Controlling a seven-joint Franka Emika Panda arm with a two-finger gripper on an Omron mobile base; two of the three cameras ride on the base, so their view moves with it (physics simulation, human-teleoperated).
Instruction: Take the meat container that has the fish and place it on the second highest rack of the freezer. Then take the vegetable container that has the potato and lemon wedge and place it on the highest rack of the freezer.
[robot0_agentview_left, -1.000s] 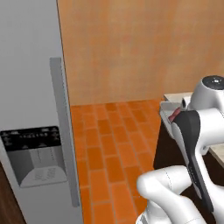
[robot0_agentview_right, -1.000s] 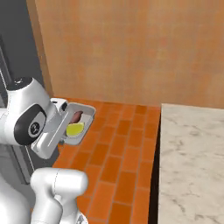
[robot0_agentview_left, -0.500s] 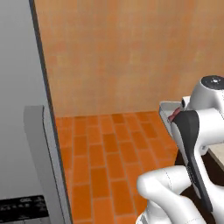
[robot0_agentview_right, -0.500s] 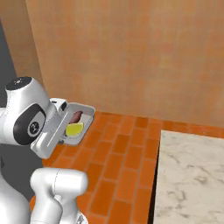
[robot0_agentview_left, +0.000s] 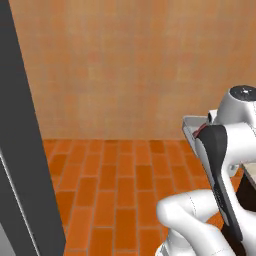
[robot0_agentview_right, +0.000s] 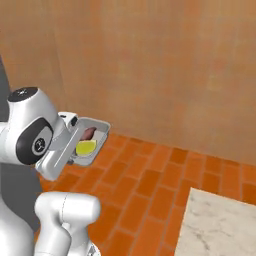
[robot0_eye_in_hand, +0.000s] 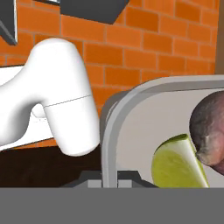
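1. From the left base camera I see the freezer (robot0_agentview_left: 20, 150) as a dark grey slab running down the left edge, edge-on to me, with the tan wall and orange brick floor (robot0_agentview_left: 120, 195) beyond it.
2. The marble worktop (robot0_agentview_right: 220, 225) sits at the lower right of the right base view, well apart from the arm.
3. My arm is folded up close to the base, holding the grey tray (robot0_agentview_right: 95, 131) out in the air above the floor, just in front of the white wrist.
4. The jaws are hidden behind the wrist and the tray's rim; they are drawn together, clamped on the near edge of the tray (robot0_eye_in_hand: 109, 131).
5. Inside the tray the potato (robot0_agentview_right: 89, 134) lies toward the far side, a dark reddish lump.
6. The lemon wedge (robot0_agentview_right: 85, 147) lies nearer the wrist, touching the potato in the hand camera.
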